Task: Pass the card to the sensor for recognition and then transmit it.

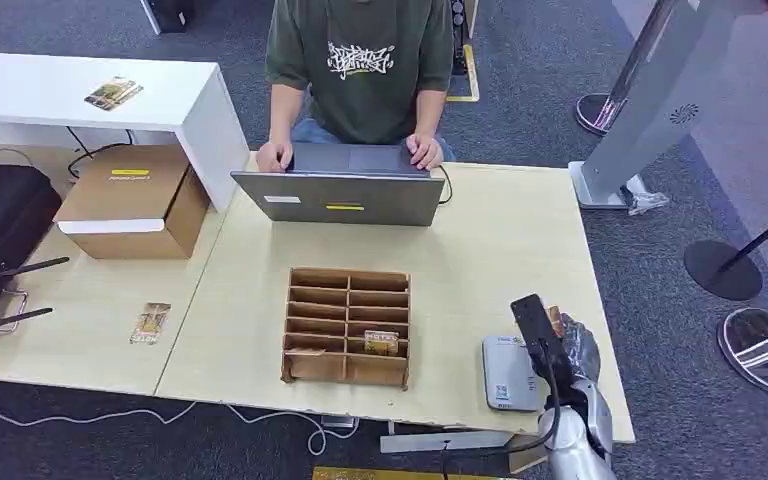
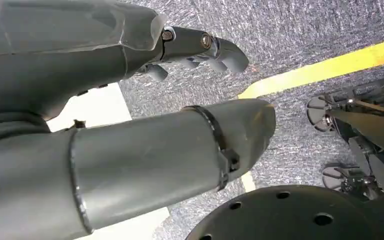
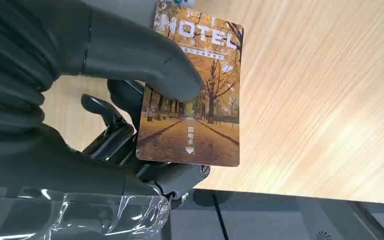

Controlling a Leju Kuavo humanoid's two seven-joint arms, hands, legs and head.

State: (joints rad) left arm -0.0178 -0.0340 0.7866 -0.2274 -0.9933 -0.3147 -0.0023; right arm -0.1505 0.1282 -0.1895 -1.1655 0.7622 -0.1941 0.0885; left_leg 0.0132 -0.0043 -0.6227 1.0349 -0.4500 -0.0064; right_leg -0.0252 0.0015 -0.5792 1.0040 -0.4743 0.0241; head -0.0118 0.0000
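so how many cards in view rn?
4. One held by the right hand: card. One in the cardboard organizer, at. One on the left tabletop. One on the white bench. More may be hidden in the organizer.

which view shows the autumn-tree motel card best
The right wrist view: the autumn-tree motel card faces the camera, pinched by the right hand. In the head view it's a sliver. The left wrist view faces the floor.
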